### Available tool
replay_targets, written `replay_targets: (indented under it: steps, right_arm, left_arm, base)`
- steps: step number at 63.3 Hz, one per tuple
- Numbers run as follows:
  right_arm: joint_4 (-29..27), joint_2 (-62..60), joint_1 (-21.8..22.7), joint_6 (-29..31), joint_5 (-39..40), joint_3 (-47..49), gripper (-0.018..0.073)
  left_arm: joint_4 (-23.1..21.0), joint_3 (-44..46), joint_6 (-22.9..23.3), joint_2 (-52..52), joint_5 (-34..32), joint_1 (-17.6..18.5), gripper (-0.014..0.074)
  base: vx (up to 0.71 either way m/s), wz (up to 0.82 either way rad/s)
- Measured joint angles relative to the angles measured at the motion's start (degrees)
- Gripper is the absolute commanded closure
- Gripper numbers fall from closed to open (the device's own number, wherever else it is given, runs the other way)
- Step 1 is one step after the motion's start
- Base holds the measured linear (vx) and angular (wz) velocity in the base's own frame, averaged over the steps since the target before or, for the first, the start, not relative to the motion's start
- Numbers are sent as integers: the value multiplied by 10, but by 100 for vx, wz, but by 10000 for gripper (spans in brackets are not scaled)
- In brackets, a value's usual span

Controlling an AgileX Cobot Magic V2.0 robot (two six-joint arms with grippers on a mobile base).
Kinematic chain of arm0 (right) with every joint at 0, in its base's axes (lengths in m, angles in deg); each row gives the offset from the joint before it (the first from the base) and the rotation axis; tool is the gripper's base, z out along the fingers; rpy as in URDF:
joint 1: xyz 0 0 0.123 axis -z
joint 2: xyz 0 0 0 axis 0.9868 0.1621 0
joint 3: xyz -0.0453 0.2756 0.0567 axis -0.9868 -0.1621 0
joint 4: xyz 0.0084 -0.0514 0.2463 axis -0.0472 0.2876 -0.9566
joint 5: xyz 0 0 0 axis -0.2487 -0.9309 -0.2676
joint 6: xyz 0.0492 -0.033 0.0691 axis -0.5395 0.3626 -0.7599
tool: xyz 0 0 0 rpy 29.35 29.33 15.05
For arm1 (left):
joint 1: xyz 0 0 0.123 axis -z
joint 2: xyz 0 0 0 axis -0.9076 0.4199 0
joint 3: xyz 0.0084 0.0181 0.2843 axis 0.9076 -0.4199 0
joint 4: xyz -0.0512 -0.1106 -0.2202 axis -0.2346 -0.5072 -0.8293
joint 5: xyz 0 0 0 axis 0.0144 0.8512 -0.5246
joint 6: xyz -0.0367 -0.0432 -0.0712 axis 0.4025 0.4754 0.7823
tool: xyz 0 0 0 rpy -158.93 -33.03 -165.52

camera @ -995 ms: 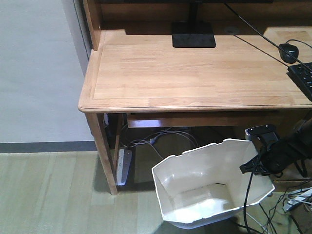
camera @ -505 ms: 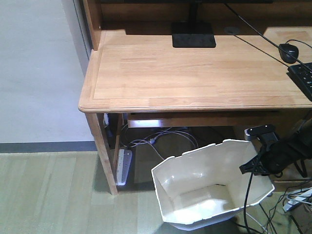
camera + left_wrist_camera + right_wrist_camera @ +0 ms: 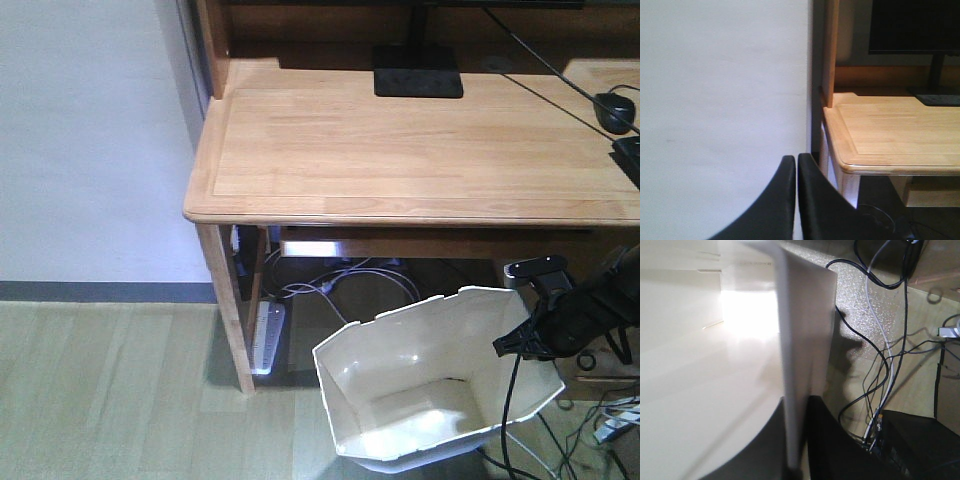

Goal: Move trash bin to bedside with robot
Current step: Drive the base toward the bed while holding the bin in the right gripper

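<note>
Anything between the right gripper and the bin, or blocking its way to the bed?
Nothing: the right gripper clamps the bin by its wall. No bed is in view, so that path cannot be judged.

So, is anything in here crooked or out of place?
Yes: the trash bin in front of the desk sits tilted, its gripped side raised, with the right gripper pinching its wall. A loose tangle of cables also lies under the desk.
</note>
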Motion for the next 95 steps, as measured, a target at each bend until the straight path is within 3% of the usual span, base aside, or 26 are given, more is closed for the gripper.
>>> replay_targets:
  steps: [95]
  right_arm:
    - [2, 0, 0, 0, 0, 0, 562]
  left_arm:
    - [0, 0, 0, 0, 0, 0, 602]
  base:
    - [-3, 49]
